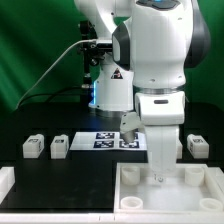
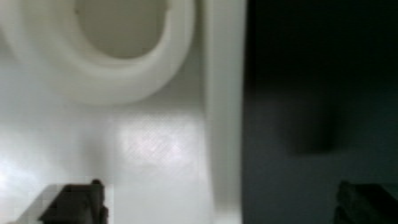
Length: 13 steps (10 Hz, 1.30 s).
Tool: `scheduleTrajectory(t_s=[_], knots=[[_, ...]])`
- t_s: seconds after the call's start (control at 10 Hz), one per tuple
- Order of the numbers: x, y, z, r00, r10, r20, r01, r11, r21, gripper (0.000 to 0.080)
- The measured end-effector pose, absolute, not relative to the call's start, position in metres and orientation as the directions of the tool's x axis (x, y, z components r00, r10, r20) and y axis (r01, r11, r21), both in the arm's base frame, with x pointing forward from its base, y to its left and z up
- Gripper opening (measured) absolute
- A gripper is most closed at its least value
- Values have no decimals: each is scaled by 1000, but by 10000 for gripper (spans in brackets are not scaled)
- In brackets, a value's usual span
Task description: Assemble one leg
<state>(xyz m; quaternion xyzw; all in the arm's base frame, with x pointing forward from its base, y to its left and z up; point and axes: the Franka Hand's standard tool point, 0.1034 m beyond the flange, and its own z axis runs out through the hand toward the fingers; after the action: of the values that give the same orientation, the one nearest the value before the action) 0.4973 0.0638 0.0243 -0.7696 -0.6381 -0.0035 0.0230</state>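
Note:
Three legs, small white blocks with tags, stand on the black table in the exterior view: two at the left [image 1: 33, 147] [image 1: 60, 146] and one at the right [image 1: 198, 146]. Another tagged piece [image 1: 128, 125] shows partly behind the arm. The large white panel [image 1: 135, 192] lies at the front right. My gripper [image 1: 160, 177] is lowered onto it. In the wrist view the gripper [image 2: 217, 202] is open and holds nothing, with its dark fingertips [image 2: 71, 203] far apart, one over the panel [image 2: 143, 140] and one over the table beyond the panel's edge. A round corner socket [image 2: 111, 40] is close ahead.
The marker board [image 1: 108, 140] lies behind the gripper on the table. A white raised block [image 1: 6, 182] sits at the exterior view's front left. The arm's body hides the table's middle back. The black table [image 2: 320, 100] runs along the panel's edge.

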Motion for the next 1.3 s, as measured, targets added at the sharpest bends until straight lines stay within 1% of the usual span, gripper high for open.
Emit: scheduleTrajectory(t_s=[0.1, 0.2, 0.4, 0.5, 0.6, 0.8, 0.9, 1.0, 1.1, 1.2, 1.3], knots=[[494, 70, 34, 242, 970, 32, 970, -241, -24, 649], [487, 80, 39, 331, 943, 32, 944, -330, -27, 649], [474, 108, 44, 609, 793, 29, 793, -608, -42, 649], [468, 123, 46, 698, 715, 30, 716, -697, -41, 649], [468, 125, 47, 726, 687, 32, 687, -725, -46, 649], [467, 127, 47, 845, 534, 26, 534, -843, -67, 649], [466, 130, 47, 875, 483, 23, 483, -873, -71, 649], [456, 143, 45, 953, 302, 10, 302, -950, -82, 649], [448, 155, 44, 979, 205, -7, 204, -975, -89, 649], [446, 162, 44, 989, 150, -12, 148, -985, -93, 649], [443, 164, 43, 987, 155, -29, 152, -984, -91, 649]])
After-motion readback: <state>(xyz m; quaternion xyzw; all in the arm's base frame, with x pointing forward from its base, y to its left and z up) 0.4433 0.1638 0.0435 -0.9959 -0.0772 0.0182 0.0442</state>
